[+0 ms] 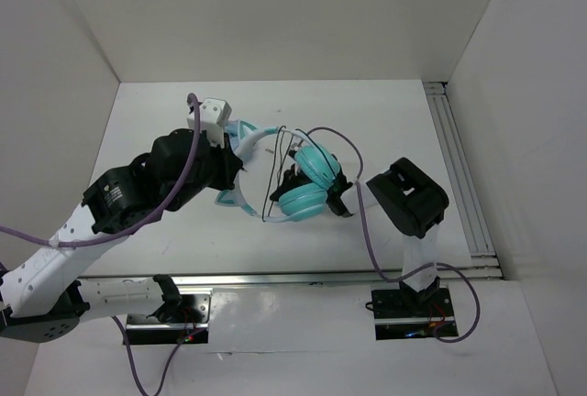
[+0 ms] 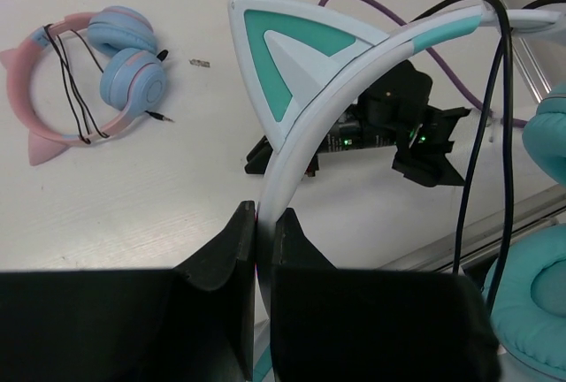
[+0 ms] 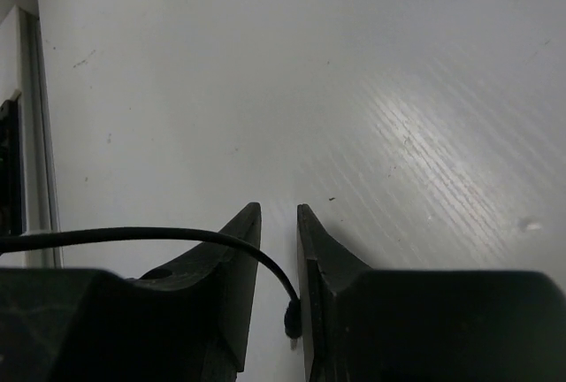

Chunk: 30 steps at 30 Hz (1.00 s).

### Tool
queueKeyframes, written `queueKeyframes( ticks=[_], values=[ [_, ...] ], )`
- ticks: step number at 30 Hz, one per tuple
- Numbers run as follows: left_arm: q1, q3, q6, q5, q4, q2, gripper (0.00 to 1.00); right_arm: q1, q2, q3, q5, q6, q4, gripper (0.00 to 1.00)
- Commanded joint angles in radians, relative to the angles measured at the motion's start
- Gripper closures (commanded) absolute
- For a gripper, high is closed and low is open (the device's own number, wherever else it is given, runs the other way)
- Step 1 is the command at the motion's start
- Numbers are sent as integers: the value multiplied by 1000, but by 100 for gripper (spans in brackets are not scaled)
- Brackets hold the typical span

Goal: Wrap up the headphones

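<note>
My left gripper (image 2: 263,223) is clamped on the white-and-teal headband (image 2: 354,72) of the teal cat-ear headphones (image 1: 307,183), just below one cat ear. It holds them over the middle of the white table (image 1: 394,112), with the padded ear cups (image 1: 316,165) toward the right arm. On my right gripper (image 3: 279,216) the jaws stand slightly apart. The thin black cable (image 3: 159,233) arches over one finger and dips into the gap. A pink-banded pair with light-blue cups (image 2: 97,77) lies flat on the table, well apart.
</note>
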Motion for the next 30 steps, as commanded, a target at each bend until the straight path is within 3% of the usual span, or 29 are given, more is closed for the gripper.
queueKeyframes(
  ticks=[1,7,17,30],
  values=[
    [-5,7,-73,-21,97,-37,100,14,62,31,6,52,127,69],
    [-5,-15,-84,-96,85,-60,100,43,135,55,6,62,115,69],
    [-5,-15,-102,-202,54,-69,100,52,78,0,48,23,28,69],
    [54,-15,-59,-170,63,-60,100,43,46,-27,57,-18,-41,61]
  ],
)
